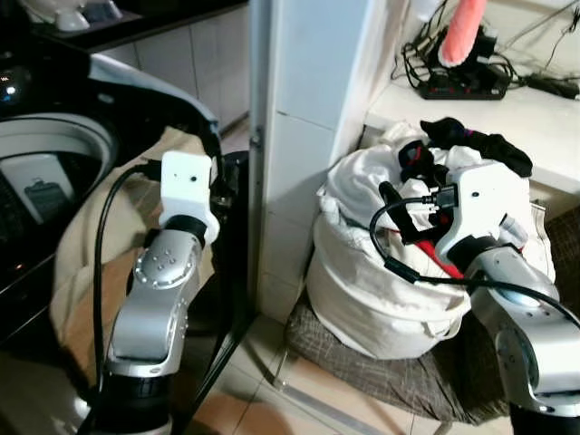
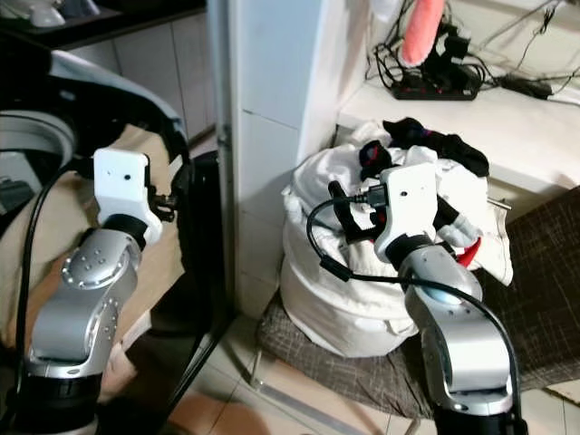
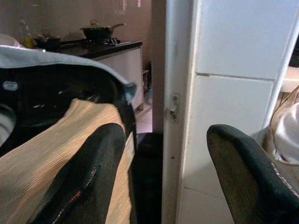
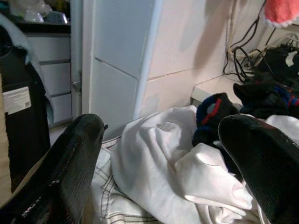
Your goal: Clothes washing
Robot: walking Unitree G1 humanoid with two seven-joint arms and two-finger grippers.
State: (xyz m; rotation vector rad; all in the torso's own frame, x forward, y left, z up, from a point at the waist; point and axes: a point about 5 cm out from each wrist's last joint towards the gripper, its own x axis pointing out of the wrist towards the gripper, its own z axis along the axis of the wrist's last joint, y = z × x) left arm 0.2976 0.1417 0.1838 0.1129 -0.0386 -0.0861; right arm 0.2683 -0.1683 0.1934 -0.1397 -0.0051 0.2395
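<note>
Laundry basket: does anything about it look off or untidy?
Yes. The white laundry basket on the chair is overfilled; white cloth and dark garments heap above its rim, some spilling toward the counter.

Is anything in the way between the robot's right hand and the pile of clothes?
Nothing visible blocks it. The right gripper, fingers open, hovers just over the white cloth laundry bag heaped with white and dark clothes; open air lies between them.

washing machine [image 1: 54,172] cut off at frame edge, laundry basket [image 1: 381,299] partly behind right arm
</note>
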